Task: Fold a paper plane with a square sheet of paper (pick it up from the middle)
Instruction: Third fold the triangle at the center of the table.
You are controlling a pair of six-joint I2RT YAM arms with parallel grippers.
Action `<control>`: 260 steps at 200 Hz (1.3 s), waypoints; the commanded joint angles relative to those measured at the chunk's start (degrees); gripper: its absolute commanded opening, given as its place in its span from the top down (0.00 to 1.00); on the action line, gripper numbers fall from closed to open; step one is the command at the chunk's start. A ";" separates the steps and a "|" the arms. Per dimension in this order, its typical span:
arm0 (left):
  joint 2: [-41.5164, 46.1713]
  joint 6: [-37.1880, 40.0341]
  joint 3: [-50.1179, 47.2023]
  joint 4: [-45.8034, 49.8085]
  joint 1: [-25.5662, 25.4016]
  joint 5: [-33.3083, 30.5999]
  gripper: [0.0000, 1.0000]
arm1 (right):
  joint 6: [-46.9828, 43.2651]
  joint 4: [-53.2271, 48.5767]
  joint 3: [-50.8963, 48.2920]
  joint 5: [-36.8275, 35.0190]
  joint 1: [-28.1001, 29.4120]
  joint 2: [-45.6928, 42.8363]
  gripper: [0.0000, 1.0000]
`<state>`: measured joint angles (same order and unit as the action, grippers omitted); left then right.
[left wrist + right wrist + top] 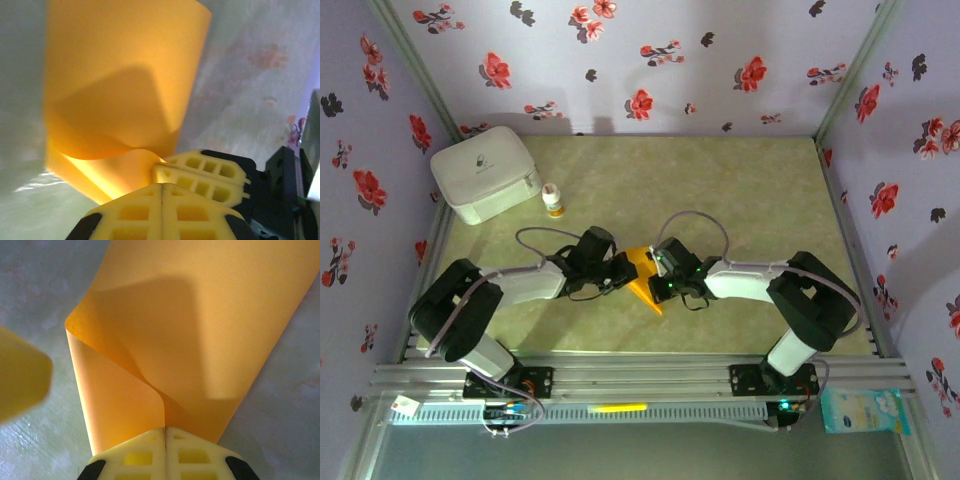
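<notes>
The square sheet of paper (pixel 642 275) is bright orange and hangs at the table's middle between my two grippers, its lower end pointed. My right gripper (pixel 658 268) is shut on it; in the right wrist view the paper (pixel 200 315) bends and runs into the seam of the closed gripper (pixel 165 429). My left gripper (pixel 624 268) is shut, and in its own view (pixel 161 186) no paper shows in the seam. The curled paper (pixel 120 75) rises just beyond it. The right gripper's fingers (pixel 205 172) pinch the paper's fold right beside the left tips.
A white box (pixel 485 172) sits at the back left with a small white bottle with an orange label (pixel 553 201) beside it. Flowered walls close in the green table (pixel 750 200) on three sides. A packet (pixel 865 410) lies on the frame at the front right.
</notes>
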<state>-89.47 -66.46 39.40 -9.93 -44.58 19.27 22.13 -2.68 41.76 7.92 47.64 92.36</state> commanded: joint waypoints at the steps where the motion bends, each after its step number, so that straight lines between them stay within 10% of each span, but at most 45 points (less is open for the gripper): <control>1: -2.52 -5.06 -1.49 -9.34 -1.78 -1.35 1.00 | 1.34 0.13 -1.46 -0.39 -0.29 -0.29 1.00; 260: -8.65 -0.92 -2.79 1.23 -3.85 -7.49 1.00 | 2.79 -1.35 -0.64 -0.35 -0.28 -2.87 0.90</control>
<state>-96.05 -69.38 37.39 -14.57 -48.07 14.35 23.31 -0.30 40.29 7.99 47.62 91.79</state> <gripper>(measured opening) 0.046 0.060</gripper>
